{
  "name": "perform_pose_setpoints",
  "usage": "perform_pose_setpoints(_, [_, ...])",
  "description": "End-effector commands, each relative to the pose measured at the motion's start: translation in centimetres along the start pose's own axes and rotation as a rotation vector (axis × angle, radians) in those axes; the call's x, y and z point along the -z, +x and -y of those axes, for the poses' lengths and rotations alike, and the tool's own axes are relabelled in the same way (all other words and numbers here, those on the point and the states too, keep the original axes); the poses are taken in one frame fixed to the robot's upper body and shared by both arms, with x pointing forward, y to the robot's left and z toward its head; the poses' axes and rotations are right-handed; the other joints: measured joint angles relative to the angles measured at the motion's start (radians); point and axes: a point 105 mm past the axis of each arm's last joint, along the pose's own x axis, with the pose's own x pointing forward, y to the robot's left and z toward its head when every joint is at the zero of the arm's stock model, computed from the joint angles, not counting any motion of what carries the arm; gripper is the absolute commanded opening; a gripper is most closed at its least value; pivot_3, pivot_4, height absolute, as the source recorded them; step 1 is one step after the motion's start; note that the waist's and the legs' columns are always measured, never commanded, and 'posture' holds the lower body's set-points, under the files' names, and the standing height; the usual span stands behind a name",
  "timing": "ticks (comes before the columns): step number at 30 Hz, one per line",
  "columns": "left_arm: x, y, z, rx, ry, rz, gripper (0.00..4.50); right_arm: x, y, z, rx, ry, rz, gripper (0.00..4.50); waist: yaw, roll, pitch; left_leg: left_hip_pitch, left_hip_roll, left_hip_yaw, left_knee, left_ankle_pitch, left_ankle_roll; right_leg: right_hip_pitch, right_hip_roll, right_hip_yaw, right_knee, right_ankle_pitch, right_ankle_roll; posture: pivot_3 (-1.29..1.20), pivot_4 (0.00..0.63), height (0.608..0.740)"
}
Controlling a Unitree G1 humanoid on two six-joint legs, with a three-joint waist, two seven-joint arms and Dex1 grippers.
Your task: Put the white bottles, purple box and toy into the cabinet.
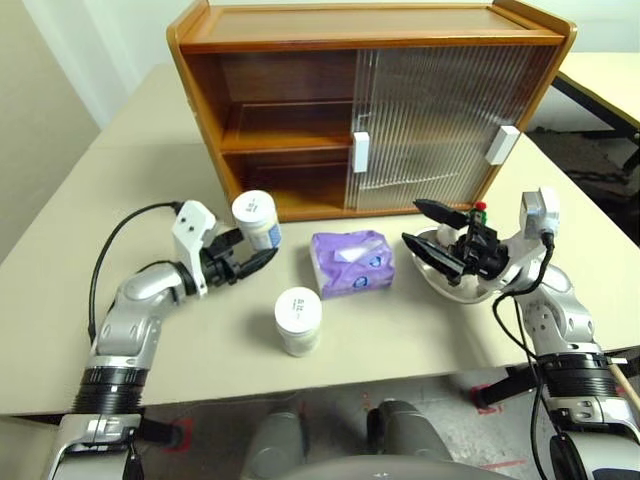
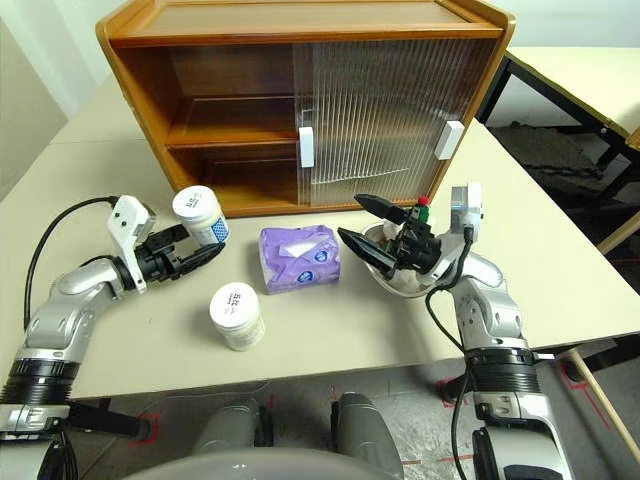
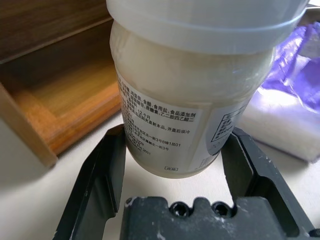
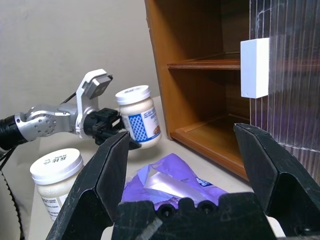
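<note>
Left gripper point(image 1: 243, 262) clamped on one white bottle point(image 1: 256, 219), black fingers point(image 3: 100, 175) pressed to either side of its lower body, label facing the wrist camera. Bottle lifted off the table point(image 1: 420, 340), tilted a little, just in front of the cabinet point(image 1: 370, 105) at its open left half. Right wrist view confirms clear air under the bottle's base.

Right gripper point(image 1: 432, 227) spread wide, holding nothing, fingers aimed toward the cabinet's left side. It hovers over a shallow metal dish point(image 1: 470, 288) that sits in front of the cabinet's right half.

Toy: just a red-and-green bit point(image 1: 480, 208) showing past the right gripper, at the dish; rest hidden, cannot tell how it lies.

Second white bottle point(image 1: 298, 320) upright on the table, well out from the cabinet front, nearer the robot than anything else. Purple box point(image 1: 351, 262) flat on the table, in front of the cabinet's middle, between the held bottle and the dish, touching neither.

Cabinet: both ribbed sliding doors point(image 1: 430, 125) stacked over the right half, white handles point(image 1: 360, 152) visible; left half open, one shelf point(image 1: 285, 138), both levels bare.
</note>
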Motion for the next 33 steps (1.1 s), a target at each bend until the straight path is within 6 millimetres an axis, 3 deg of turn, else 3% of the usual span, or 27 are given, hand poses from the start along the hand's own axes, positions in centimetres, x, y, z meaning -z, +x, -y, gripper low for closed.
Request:
perform_pose_setpoints(1, [-0.6, 1.1, 0.0, -0.012, 0.015, -0.004, 3.12, 0.1, 0.0, -0.3, -0.008, 0.002, 0.001, 4.5, 0.001, 0.0, 0.0, 0.0, 0.0, 0.0, 0.0, 0.0, 0.0, 0.0, 0.0, 0.0, 0.0, 0.0, 0.0, 0.08, 0.0, 0.74])
perform_pose_setpoints(5, [-1.0, 4.0, 0.4, -0.032, 0.027, -0.01, 3.12, 0.2, 0.0, -0.5, -0.005, 0.005, 0.001, 4.5, 0.005, -0.001, 0.001, -0.001, -0.001, 0.0, 0.0, 0.0, 0.001, 0.0, 0.0, 0.0, -0.001, 0.0, 0.0, 0.07, 0.0, 0.74])
perform_pose_setpoints(14, [-1.7, 8.2, 0.4, -0.106, 0.006, 0.0, 3.12, 0.2, 0.0, -0.9, -0.001, -0.001, -0.002, 4.5, -0.003, -0.002, 0.001, -0.001, -0.001, 0.0, 0.001, 0.001, 0.001, 0.0, 0.002, 0.002, -0.002, 0.0, 0.001, 0.04, 0.0, 0.74])
perform_pose_setpoints(33, [-1.7, 11.2, -3.5, -0.349, -0.045, -0.033, 3.12, 0.3, 0.1, -1.2, -0.003, -0.004, -0.007, 4.5, -0.026, -0.004, 0.002, -0.002, -0.001, 0.0, 0.001, 0.001, 0.001, 0.0, 0.002, 0.002, -0.004, 0.001, 0.002, 0.02, 0.0, 0.74])
